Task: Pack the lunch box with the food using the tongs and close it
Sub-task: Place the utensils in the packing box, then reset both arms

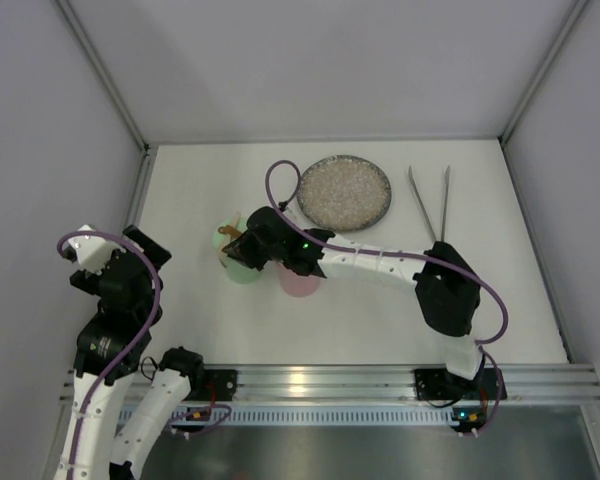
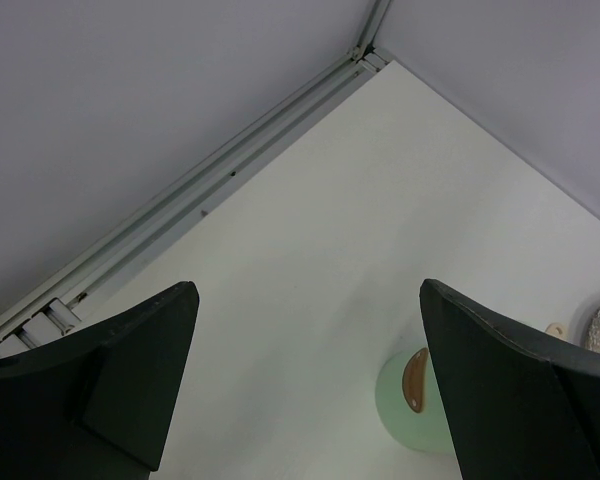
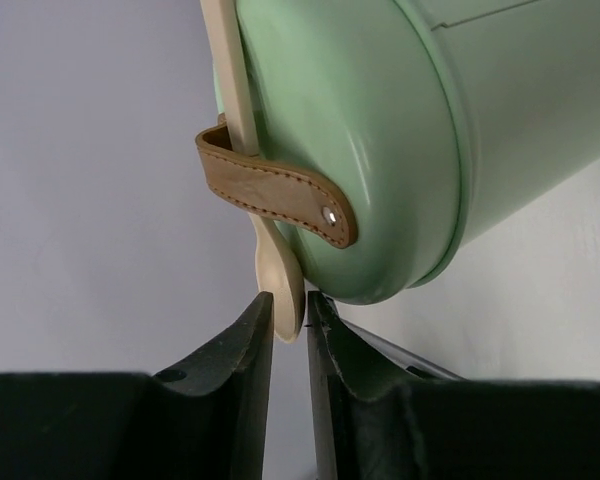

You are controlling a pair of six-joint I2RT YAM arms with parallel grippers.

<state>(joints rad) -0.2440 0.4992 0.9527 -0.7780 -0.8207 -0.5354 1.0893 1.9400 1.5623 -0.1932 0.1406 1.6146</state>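
Note:
The lunch box's green part (image 3: 380, 130) fills the right wrist view, a brown strap (image 3: 280, 195) holding a light wooden spoon (image 3: 280, 280) against it. My right gripper (image 3: 290, 300) stands open by a narrow gap, the spoon's bowl tip between its fingertips. From above, that gripper (image 1: 238, 245) sits over the green part (image 1: 242, 268), with a pink part (image 1: 298, 282) beside it. The silver tongs (image 1: 430, 205) lie untouched at the far right. My left gripper (image 2: 305, 290) is wide open and holds nothing, off at the left. No food shows in any view.
A speckled grey round plate (image 1: 345, 192) lies behind the lunch box, between it and the tongs. A purple cable (image 1: 280, 175) loops above the right arm. White walls and metal rails (image 2: 230, 165) border the table on three sides.

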